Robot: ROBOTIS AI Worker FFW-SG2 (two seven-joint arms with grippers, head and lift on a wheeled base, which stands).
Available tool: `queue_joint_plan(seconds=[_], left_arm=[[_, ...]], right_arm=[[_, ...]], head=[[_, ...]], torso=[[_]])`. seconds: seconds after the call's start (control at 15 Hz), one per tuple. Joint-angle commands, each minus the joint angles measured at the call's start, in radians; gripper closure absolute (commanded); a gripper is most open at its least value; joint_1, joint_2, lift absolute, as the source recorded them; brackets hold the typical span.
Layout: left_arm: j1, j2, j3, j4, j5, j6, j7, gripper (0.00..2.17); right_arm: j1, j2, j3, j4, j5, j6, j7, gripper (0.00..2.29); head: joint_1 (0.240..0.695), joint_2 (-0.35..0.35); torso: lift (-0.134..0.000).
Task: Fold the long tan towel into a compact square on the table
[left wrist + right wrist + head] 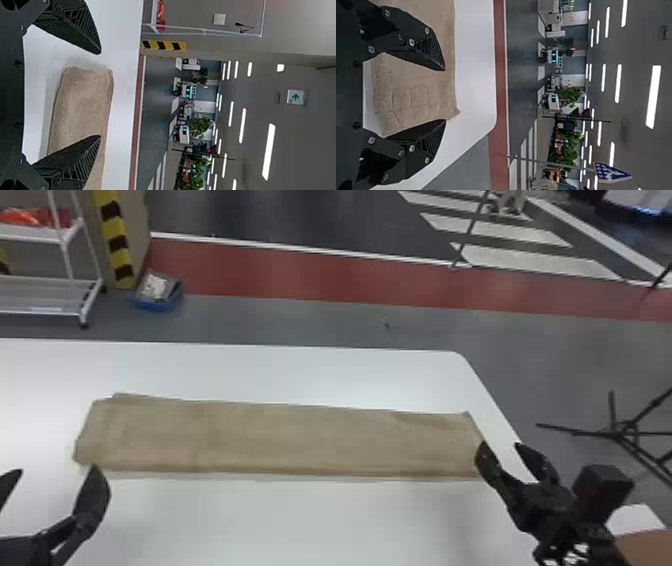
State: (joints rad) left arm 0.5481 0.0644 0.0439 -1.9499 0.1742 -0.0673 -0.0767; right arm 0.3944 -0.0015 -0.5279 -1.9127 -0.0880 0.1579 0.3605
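The tan towel (280, 437) lies flat as a long strip across the white table. At its left end my left gripper (52, 475) is open, one finger close to the near left corner. In the left wrist view the open left gripper (99, 95) has the towel's end (85, 95) between and beyond its parted fingers. My right gripper (505, 447) stands open at the towel's right end, the inner finger over its near right corner. The right wrist view has the right gripper (443, 95) open, with the towel end (415, 95) showing between its fingers.
The white table (350, 520) has its right edge close beside the right gripper. Past it on the floor are a black stand (620, 432), a blue bin (157, 297) and a white rack (45, 295).
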Motion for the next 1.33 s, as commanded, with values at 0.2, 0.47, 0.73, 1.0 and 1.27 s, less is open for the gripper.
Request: queue_joint_plan(seconds=[0.2, 0.47, 0.73, 1.0, 1.27], left_arm=[[-0.134, -0.038, 0.105, 0.003, 0.097, 0.361, -0.075, 0.15], [-0.241, -0.046, 0.186, 0.039, 0.126, 0.539, -0.078, 0.15], [-0.31, -0.046, 0.201, 0.043, 0.162, 0.732, -0.098, 0.15], [-0.359, -0.06, 0.198, 0.063, 0.168, 0.806, -0.098, 0.15], [-0.402, -0.067, 0.192, 0.097, 0.176, 0.834, -0.098, 0.24]], right_arm=[[0.001, 0.002, 0.006, -0.002, 0.01, -0.036, 0.001, 0.06], [-0.016, 0.002, 0.052, 0.014, 0.034, -0.033, 0.003, 0.06], [-0.034, 0.002, 0.085, 0.029, 0.054, -0.033, 0.003, 0.06], [-0.059, 0.002, 0.111, 0.05, 0.073, -0.03, 0.003, 0.06], [-0.068, 0.002, 0.115, 0.054, 0.073, -0.017, 0.003, 0.06]], head=[[0.695, -0.262], [0.695, -0.201], [0.695, -0.157], [0.695, -0.149], [0.695, -0.156]], torso=[[-0.113], [-0.113], [-0.113], [-0.113], [-0.113]])
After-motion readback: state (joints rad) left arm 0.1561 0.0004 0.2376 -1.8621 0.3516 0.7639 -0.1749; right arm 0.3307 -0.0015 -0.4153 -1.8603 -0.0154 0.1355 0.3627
